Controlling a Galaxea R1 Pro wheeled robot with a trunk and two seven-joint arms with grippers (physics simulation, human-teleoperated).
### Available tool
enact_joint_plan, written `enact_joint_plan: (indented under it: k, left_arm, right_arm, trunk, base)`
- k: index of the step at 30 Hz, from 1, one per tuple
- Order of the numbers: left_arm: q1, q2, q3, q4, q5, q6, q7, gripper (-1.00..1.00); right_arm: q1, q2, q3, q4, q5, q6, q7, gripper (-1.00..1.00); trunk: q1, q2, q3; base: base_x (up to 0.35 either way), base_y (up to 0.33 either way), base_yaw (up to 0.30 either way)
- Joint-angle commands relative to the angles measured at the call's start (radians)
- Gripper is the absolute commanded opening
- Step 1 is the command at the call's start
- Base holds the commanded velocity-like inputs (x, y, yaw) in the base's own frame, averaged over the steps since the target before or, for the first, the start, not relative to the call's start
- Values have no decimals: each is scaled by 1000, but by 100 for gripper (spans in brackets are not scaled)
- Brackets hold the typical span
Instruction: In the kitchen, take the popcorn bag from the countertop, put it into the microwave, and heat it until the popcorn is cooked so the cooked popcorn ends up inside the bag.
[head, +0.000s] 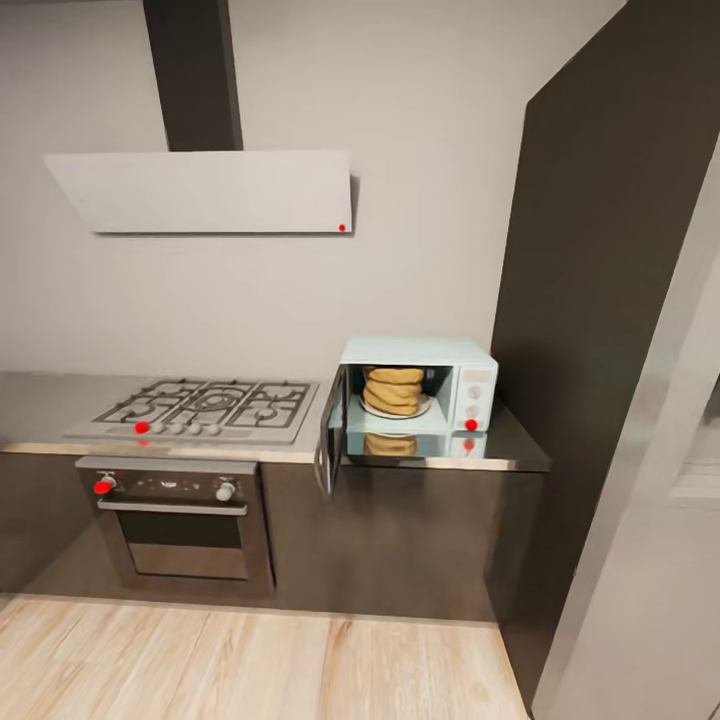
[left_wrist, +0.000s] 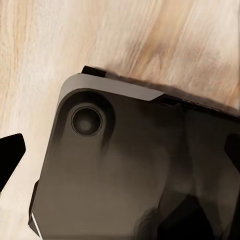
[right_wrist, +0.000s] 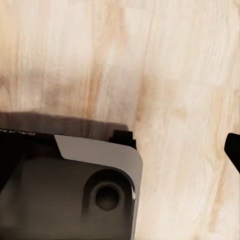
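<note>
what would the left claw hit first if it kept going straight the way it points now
Probably the robot's own dark base, which lies straight ahead in the left wrist view, with the wooden floor beyond it. Depth is hard to judge.

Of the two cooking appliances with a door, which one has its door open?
The small mint-white microwave on the grey countertop: its door is swung open, with the tan popcorn bag inside. The built-in steel oven is closed.

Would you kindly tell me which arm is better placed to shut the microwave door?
Probably left: the pale mint boxy microwave's dark-glass door stands open from its left edge, so a push from that side would close it over the wrinkled tan popcorn bag inside.
</note>
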Motion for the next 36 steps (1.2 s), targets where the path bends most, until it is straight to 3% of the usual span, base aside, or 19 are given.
enact_joint_plan:
  k: [1,10,19,36]
  left_arm:
    - [0,0,0,-1,6,-2,-1,100]
    - [0,1,1,-9,6,-2,-1,100]
    - [0,3,3,-10,11,-2,-1,100]
    - [0,1,3,-9,11,-1,-4,100]
  right_arm:
    - [-1,0,-8,3,7,-6,1,100]
    - [-1,1,-8,4,6,-6,1,100]
    - [-1,0,-8,3,5,-5,1,100]
    - [-1,0,-8,2,7,-3,1,100]
  trunk:
    - [1,-1,-1]
    - [1,-1,-1]
    - [1,-1,-1]
    - [1,-1,-1]
  base:
    - [318,73,0]
    - [255,72,-48]
    - [11,4,-219]
    - [0,0,-11]
